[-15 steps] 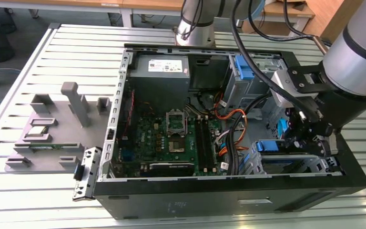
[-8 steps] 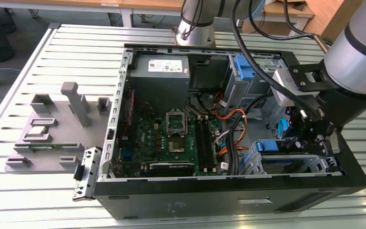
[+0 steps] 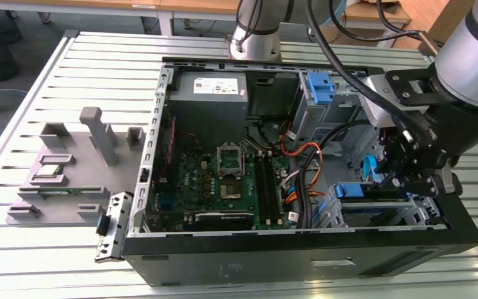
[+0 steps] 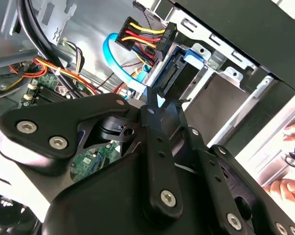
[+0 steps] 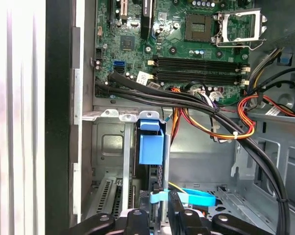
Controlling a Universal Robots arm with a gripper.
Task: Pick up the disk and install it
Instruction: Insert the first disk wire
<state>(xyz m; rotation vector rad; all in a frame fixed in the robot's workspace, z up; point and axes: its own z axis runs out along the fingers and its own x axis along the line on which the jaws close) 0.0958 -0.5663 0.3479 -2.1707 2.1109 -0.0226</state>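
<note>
Slatted metal desk point(image 3: 73, 56) is carrying an open computer case point(image 3: 305, 249) in the exterior view, with a grey fixture point(image 3: 65, 180) lying toward that view's left. The tool point(image 3: 417, 180) is hanging inside the case at the drive cage point(image 3: 380, 212), toward that view's right. In the second wrist view, the tool's fingers point(image 4: 154, 132) are sitting close together near the disk point(image 4: 179, 73), which is seated in the cage; whether they are gripping anything cannot be told. In the first wrist view, the disk's blue carrier point(image 5: 151, 144) is standing in the cage below the motherboard point(image 5: 186, 39).
</note>
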